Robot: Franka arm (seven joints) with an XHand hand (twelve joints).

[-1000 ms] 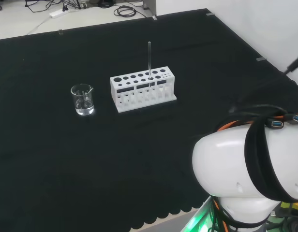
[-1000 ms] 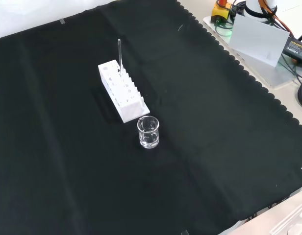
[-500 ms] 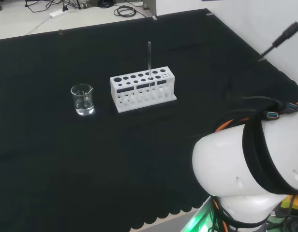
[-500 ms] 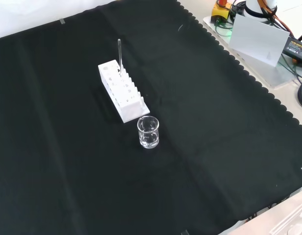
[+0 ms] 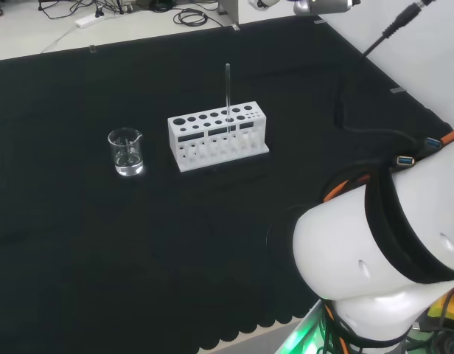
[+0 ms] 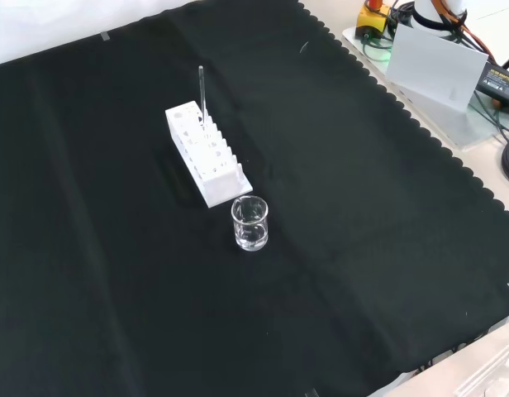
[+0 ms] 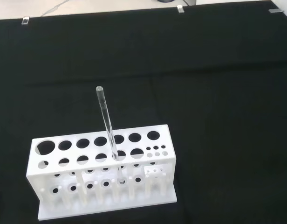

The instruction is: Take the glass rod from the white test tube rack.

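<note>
Robot hand (image 5: pixel 315 6) far off — glass rod (image 5: pixel 228 92) in rack (image 5: pixel 216 134).

In the head view the cloth (image 5: pixel 102 243) lies bare around the rack (image 5: pixel 217 137), the rod (image 5: pixel 228 90) rises clear above it, and the beaker (image 5: pixel 126 152) stands apart at the rack's left.

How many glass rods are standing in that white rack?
1. A single glass rod stands in a hole of the white test tube rack, slightly tilted in the wrist view. In the head view it rises right of the rack's middle. The rack's other holes look empty.
</note>
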